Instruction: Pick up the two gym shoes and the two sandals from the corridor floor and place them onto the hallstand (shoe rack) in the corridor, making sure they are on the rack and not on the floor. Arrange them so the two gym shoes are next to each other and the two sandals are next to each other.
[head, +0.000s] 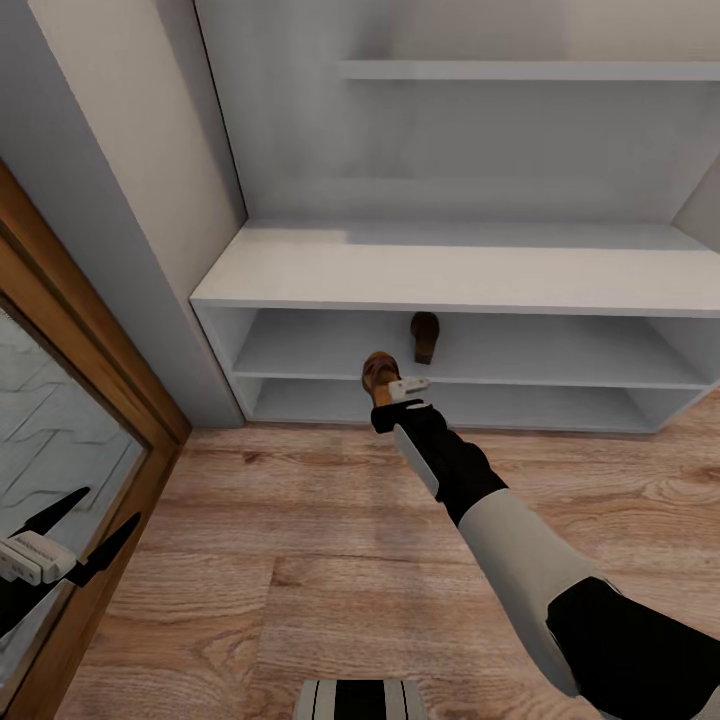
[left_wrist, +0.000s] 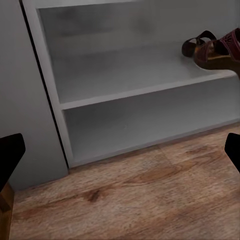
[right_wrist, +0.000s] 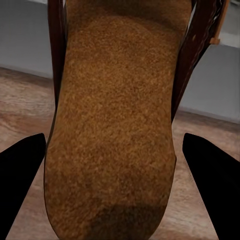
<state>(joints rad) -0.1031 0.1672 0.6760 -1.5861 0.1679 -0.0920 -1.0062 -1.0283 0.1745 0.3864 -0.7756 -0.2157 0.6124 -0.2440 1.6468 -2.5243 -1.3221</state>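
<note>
Brown leather and a tan, suede-like footbed are what we see of the sandal (right_wrist: 112, 125) at our right gripper (head: 392, 388); in the right wrist view its sole fills the space between the two dark fingers (right_wrist: 20, 187), with the dark straps running up either side. Those fingers stand wide to either side of the footbed, and we cannot tell whether they press on it. From the head, the gripper's tips are hidden behind the white wrist piece, so the grip itself is hard to judge there too.

We see the sandal at the front lip of the rack (head: 450, 280), level with the upper tier. A second sandal (head: 425, 336) already lies on that tier, further back and just to the right (its front end just reaches the edge of the thick top). In the left wrist view the two sit close together at the shelf edge, partly cut off by the frame.

Our left gripper (head: 88, 528) hovers low at the far left over the floor (head: 300, 560), beside a wood-framed panel (head: 90, 340), its black fingers spread apart and holding nothing.
</note>
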